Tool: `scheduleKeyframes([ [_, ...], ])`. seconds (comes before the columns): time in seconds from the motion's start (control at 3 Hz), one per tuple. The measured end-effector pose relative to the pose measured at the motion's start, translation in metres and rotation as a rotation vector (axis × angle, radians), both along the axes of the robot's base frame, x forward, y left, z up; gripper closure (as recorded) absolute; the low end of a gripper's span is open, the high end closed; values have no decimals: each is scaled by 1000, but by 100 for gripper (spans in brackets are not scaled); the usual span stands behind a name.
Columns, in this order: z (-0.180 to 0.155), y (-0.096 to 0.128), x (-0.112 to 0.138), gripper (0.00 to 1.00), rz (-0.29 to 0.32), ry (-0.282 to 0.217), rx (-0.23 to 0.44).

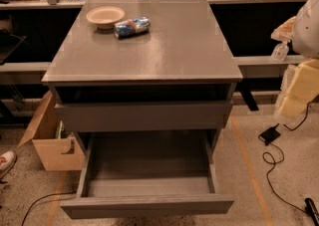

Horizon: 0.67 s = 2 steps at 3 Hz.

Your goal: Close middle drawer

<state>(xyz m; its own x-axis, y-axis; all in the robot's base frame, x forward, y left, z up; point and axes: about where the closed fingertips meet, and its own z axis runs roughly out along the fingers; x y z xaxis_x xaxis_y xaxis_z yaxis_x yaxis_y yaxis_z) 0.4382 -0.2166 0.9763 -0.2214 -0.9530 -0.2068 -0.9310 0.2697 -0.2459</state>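
mid drawer [147, 176] pulled out | gripper [295, 89] prob. right edge, apart

The cabinet top [164, 51] carries a bowl [105, 16] at its rear left, with a can [132, 26] lying on its side just right of the bowl. Below the top, an upper drawer front [144, 116] sits set back. Under it, the middle drawer [147, 206] stands pulled far forward, its box bare inside. A cardboard box [52, 145] rests on the floor left of the cabinet, with a shoe [6, 163] further left at the edge. The gripper [298, 88] hangs right of the cabinet, apart from it, above a cable [271, 163] on the floor.
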Motion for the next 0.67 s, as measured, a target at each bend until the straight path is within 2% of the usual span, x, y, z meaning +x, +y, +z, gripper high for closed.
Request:
scheduleKeyframes([
  [0.33, 0, 0, 0, 0, 0, 0, 0],
  [0.67, -18, -2, -11, 0, -52, 39, 25],
])
